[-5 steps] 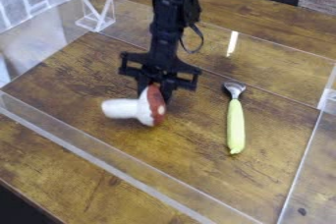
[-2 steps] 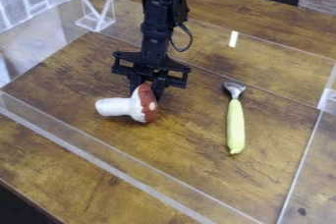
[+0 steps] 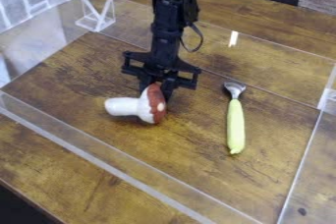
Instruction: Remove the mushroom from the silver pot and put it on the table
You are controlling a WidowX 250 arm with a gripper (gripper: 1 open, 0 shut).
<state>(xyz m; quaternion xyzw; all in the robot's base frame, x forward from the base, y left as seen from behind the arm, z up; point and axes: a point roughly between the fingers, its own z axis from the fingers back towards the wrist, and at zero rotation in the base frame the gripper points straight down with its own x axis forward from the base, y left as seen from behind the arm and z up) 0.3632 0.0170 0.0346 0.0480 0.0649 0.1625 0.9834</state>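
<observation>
Compared with a moment back, the mushroom [image 3: 138, 107] is sitting a touch further right on the table [image 3: 79, 149], with the arm shifted along with it, so we're basically seeing small wiggles rather than real travel. The mushroom is lying on its side on the wood, white stem pointing left, cap tucked under the gripper [image 3: 157, 97]. We're reading the fingers as pinched right down on the cap, so it looks like it's being held. No pot anywhere in view, so we're guessing we're at the set-down step: next up is letting go and lifting straight off. Further right, a yellow-handled utensil [image 3: 235, 122] is lying apart. No readable writing or labels anywhere.
</observation>
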